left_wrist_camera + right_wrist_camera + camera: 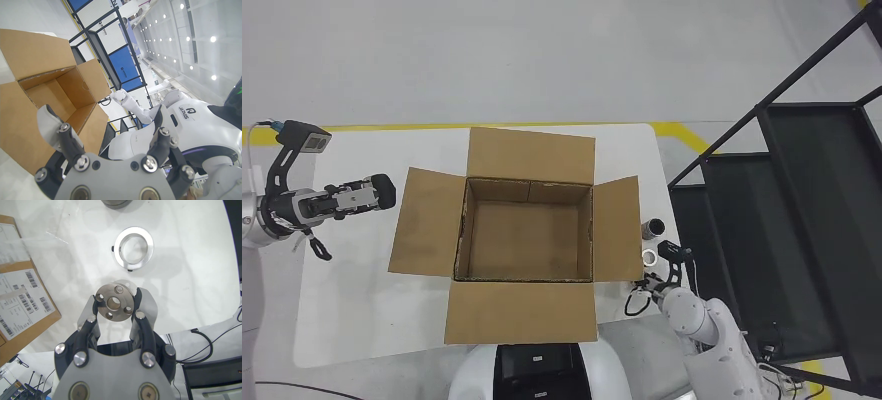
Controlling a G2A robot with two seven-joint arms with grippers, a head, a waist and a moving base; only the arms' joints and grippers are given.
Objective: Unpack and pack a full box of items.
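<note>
Right claw (115, 298) clamped on drilled metal disc (113, 308), left claw (103, 109) spread wide, empty, beside open cardboard box (527, 240)

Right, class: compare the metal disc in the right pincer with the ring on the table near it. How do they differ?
The disc is dull grey; the ring is bright silver. The disc has a small centre bore with smaller holes around it; the ring has one wide opening. The disc is gripped in the right pincer; the ring lies free on the table. Both are round metal parts.
</note>
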